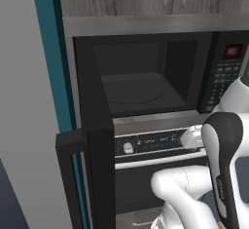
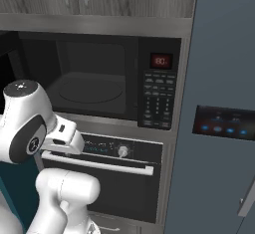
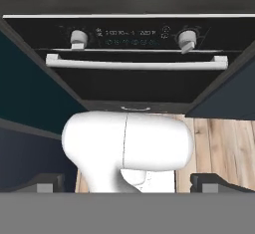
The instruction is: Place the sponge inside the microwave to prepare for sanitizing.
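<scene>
The black built-in microwave (image 1: 131, 60) stands with its door (image 1: 95, 140) swung out to the left. Its dark cavity with the round turntable (image 2: 89, 91) holds nothing that I can see. The keypad panel (image 2: 158, 98) with a red display sits on its right side. The sponge is out of view. My gripper (image 3: 127, 184) is open, its two dark fingertips (image 3: 47, 183) wide apart with nothing between them. It hangs low in front of the oven, below the microwave, looking at the oven's front.
A black oven (image 3: 129, 39) with two knobs and a white bar handle (image 3: 134, 63) sits right under the microwave. A grey fridge panel (image 2: 224, 118) rises on the right and a grey wall (image 1: 24, 101) on the left. Wooden floor (image 3: 224, 143) lies below.
</scene>
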